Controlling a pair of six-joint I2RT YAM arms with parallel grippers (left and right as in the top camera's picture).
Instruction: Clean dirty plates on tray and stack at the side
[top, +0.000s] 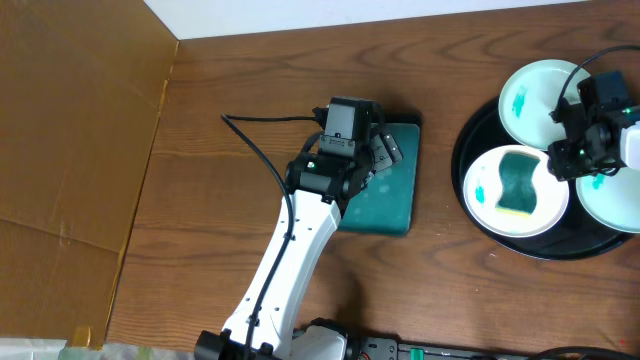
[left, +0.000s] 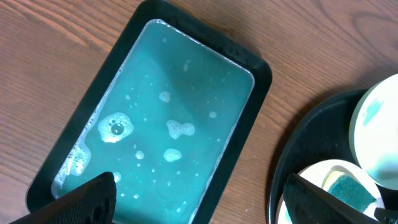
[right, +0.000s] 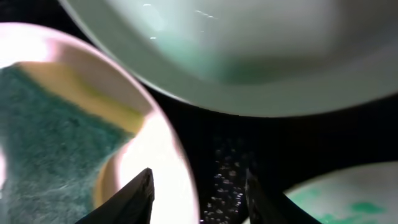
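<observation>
Plates (top: 535, 100), all three smeared, sit unstacked on the tray (top: 472, 140) at the right edge of the table (top: 230, 70), a sponge (top: 518, 182) on one, left hand (left: 205, 205) and right hand (right: 198, 199) both released, empty.

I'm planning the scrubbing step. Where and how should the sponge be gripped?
Grip the sponge across its narrow width, at mid-length, coming straight down from above. It lies flat on the plate, whose raised rim would likely block a sideways approach, while its top face is fully exposed. The open right gripper looks nearest.
</observation>
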